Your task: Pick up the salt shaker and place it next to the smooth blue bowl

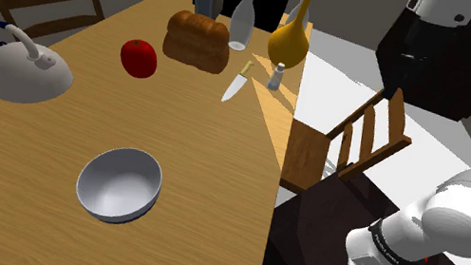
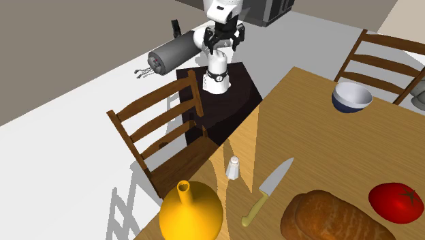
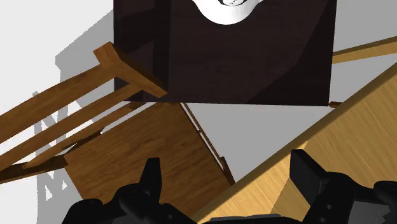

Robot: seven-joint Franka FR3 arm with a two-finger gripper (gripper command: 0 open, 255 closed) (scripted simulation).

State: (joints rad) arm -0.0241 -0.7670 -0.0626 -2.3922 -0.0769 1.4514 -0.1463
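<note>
The gripper (image 3: 229, 167) is held spread and empty, well apart from the salt shaker (image 1: 276, 75), as no grasp is begun; the blue bowl (image 1: 118, 184) is likewise set well apart from the salt shaker.

The table (image 1: 48, 156) is honey-coloured wood with fine lengthwise grain. In the lower middle of the shoulder view the bowl (image 1: 118, 184) is plain grey-blue; in the upper right of the second exterior view it is deep blue outside and pale inside. The salt shaker (image 1: 276, 75) is whitish with a grey top. The knife (image 1: 236, 84) has a silvery blade and a cream handle. The vase (image 1: 289, 39) is mustard yellow, the loaf (image 1: 197, 40) crusty brown and the round fruit (image 1: 139, 58) glossy red. At the left, the kettle (image 1: 27, 72) is pale grey with a dark blue handle. The chair (image 1: 357, 140) is reddish-brown, the stand (image 1: 321, 255) near-black, the arm (image 1: 465, 223) white and the gripper (image 3: 229, 167) black.
</note>
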